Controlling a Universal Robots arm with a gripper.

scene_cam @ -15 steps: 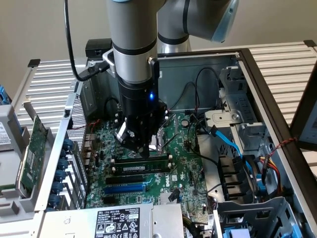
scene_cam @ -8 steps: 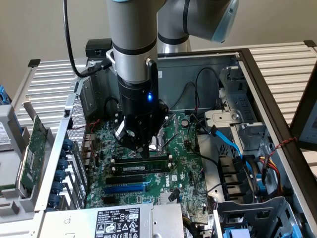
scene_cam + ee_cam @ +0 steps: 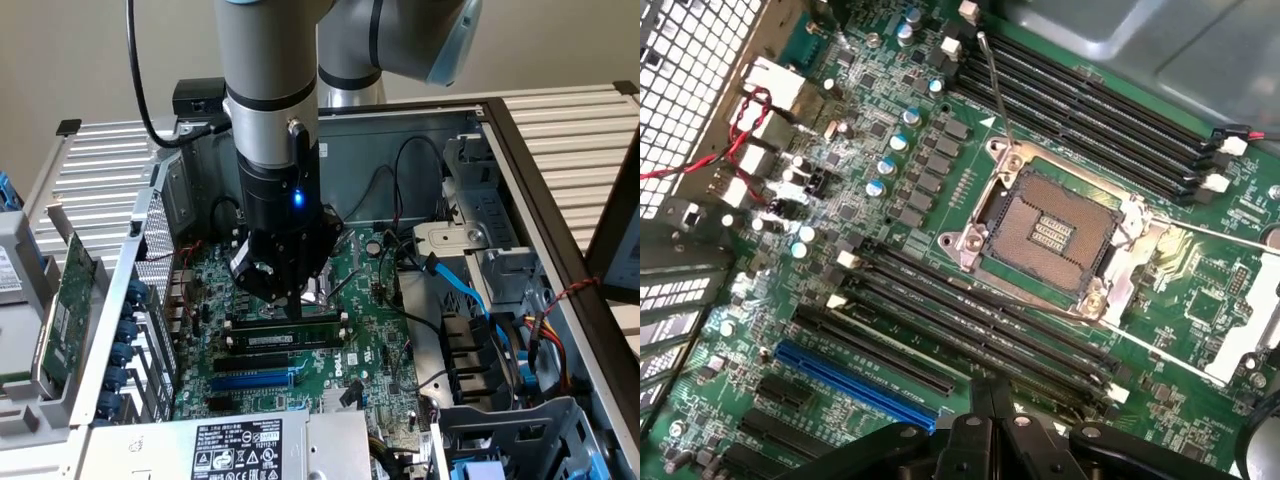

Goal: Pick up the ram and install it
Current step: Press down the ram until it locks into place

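Observation:
In the exterior view my gripper (image 3: 298, 312) points straight down into the open computer case, its fingers shut together. Right under the fingertips the ram (image 3: 272, 340) stands on edge in a black memory slot, a long dark stick with a small white label on its side. Whether the tips touch its top edge I cannot tell. In the wrist view the shut gripper (image 3: 985, 415) hangs over the row of long black memory slots (image 3: 970, 310) beside the CPU socket (image 3: 1050, 235).
A green expansion card (image 3: 65, 300) leans outside the case at the exterior view's left. A blue slot (image 3: 250, 382) lies in front of the ram. Blue cables (image 3: 470, 290) and drive bays crowd the exterior view's right. The power supply (image 3: 240, 450) borders the near side.

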